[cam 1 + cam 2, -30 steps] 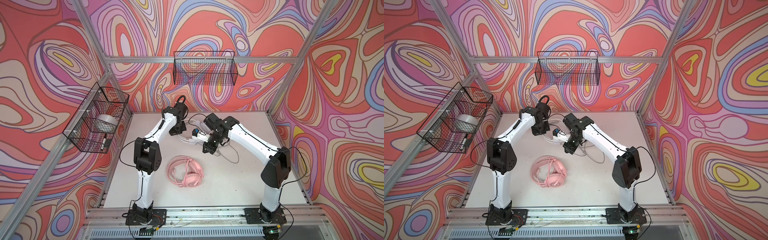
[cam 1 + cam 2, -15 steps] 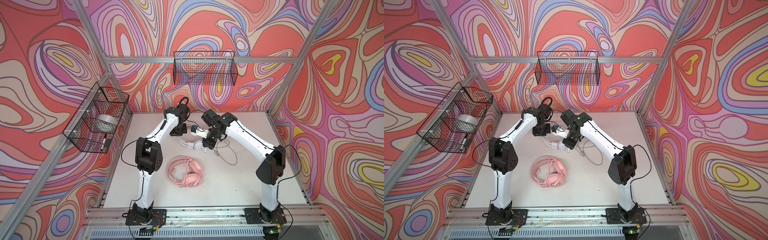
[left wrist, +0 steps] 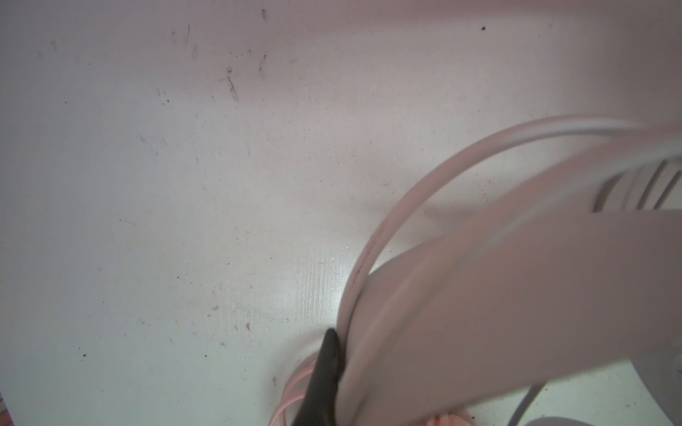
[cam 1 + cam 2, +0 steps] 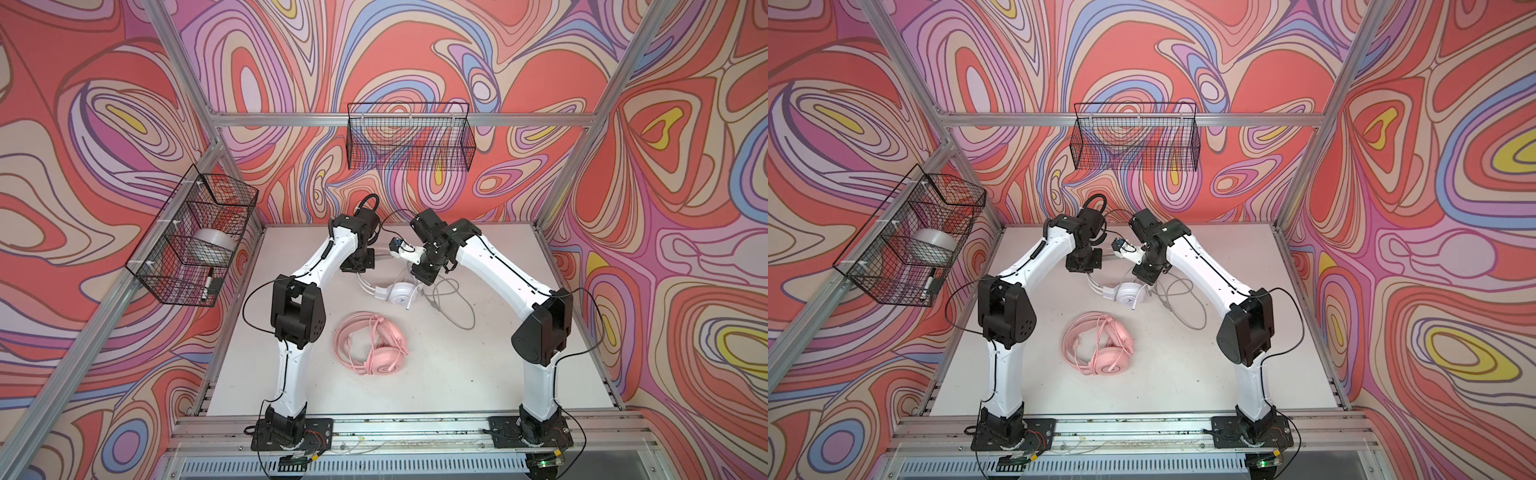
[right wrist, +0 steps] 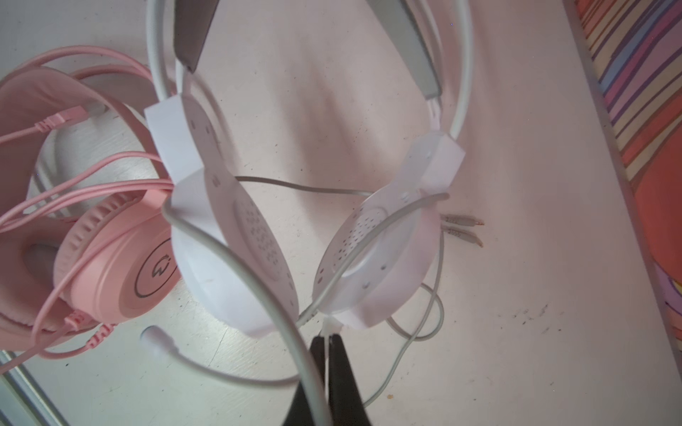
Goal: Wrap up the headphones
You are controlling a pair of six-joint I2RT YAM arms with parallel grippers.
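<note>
In both top views the white headset (image 4: 401,293) is held up at 12 o'clock of the table (image 4: 457,374) centre. The pink headset (image 4: 374,345) lies at 6 o'clock from it, with its own cable already coiled round it. The left gripper (image 4: 357,266) is at 10 o'clock of the white ear cup and the right gripper (image 4: 422,276) at 1 o'clock. Loose grey cable (image 4: 453,303) is sprawled at 3 o'clock, and the jaws cannot be read from above. In the left wrist view one dark finger (image 3: 324,365) is pressed flat against the broad headband (image 3: 479,295), so that gripper is judged clamped on the band. In the right wrist view the right gripper (image 5: 326,345) is pinched tight on the grey cable (image 5: 258,265). One strand is laid across the ear cups (image 5: 372,265), and the plugs (image 5: 463,228) lie free on the table beyond. The step is judged to be winding the white headset's cable. The band should be held steady while the cable is led round the cups under light tension. The boom mic (image 5: 157,341) and the pink headset beside it should be kept clear of the loops.
</note>
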